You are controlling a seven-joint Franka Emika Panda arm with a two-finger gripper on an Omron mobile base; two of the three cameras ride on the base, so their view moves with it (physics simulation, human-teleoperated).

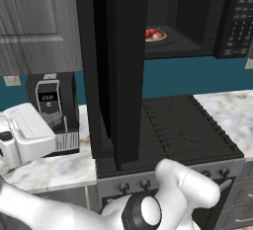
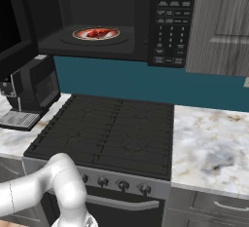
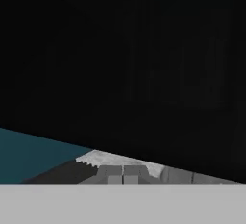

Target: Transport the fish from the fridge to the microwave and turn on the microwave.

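Teal wall (image 2: 146, 82) runs behind a black gas stove (image 2: 112, 131) set between two stretches of marbled desk (image 2: 209, 145). Above the stove hangs the microwave (image 2: 168, 21), its tall dark door (image 1: 116, 71) swung wide open toward the left, its keypad panel (image 2: 170, 28) on the right side. Inside, on the round turntable plate (image 2: 80, 35), lies the fish (image 2: 98, 32), red-orange with paler patches, roughly at the plate's centre; from the left base camera it peeks out just past the door's edge (image 1: 152, 33). On the desk left of the stove stands a black coffee machine (image 1: 54, 110) with a small display. Grey wooden cabinets (image 2: 219, 24) flank the microwave. Low in the hand camera, the claw (image 3: 123, 172) has its two tips pressed together with nothing between them, facing a dark surface, with a strip of teal wall and a patch of marbled desk below.
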